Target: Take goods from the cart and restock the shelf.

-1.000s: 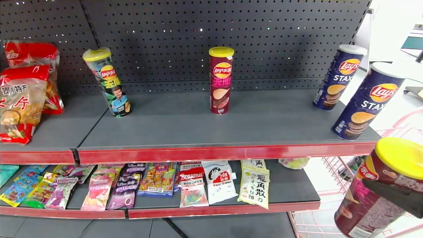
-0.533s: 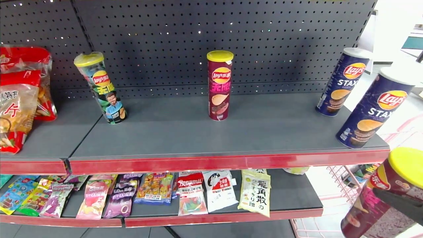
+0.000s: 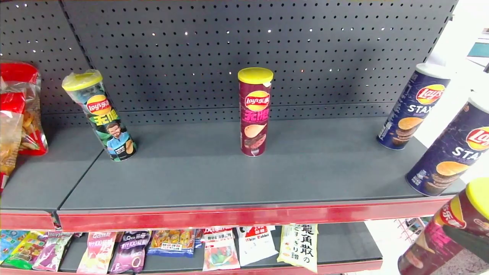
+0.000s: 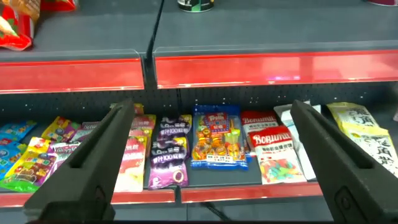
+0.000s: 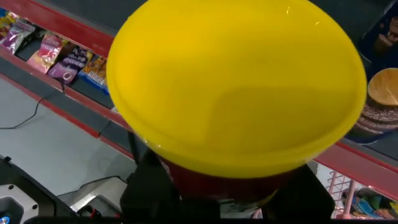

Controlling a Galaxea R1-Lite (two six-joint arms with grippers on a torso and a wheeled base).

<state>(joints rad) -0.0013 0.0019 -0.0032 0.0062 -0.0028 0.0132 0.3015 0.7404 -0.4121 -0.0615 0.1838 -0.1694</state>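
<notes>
Here, at the lower right corner of the head view, we note the held can [image 3: 433, 244], a maroon chip tube with a yellow lid. It is tilted and sits below and in front of the red front edge of the upper shelf [image 3: 229, 183], not resting on it. In the right wrist view the right gripper [image 5: 229, 198] has its 2 dark fingers closed against the sides of this can, 1 on each flank. The yellow lid [image 5: 236, 81] faces the camera.

In the left wrist view the left gripper [image 4: 205, 165] has its 2 dark fingers spread wide with nothing between them. It hangs in front of the lower shelf [image 4: 249, 190], whose rows of flat candy sachets [image 4: 214, 137] show through the gap.

On the grey board of the upper shelf we count 4 upright cans, all well apart from the held can except the last:
- The green can [image 3: 100, 114] is at the left of the frame, near the seam between the 2 boards.
- The maroon can [image 3: 255, 111] is at centre, toward the pegboard [image 3: 229, 38]. It has the same colours as the held can.
- The rear blue can [image 3: 413, 106] is at the right, near the back.
- The front blue can [image 3: 447, 152] is at the far right near the front edge, just above the held can in the frame.

Red and clear snack bags [image 3: 19, 110] sit at the left edge of the frame on the neighbouring board.
</notes>
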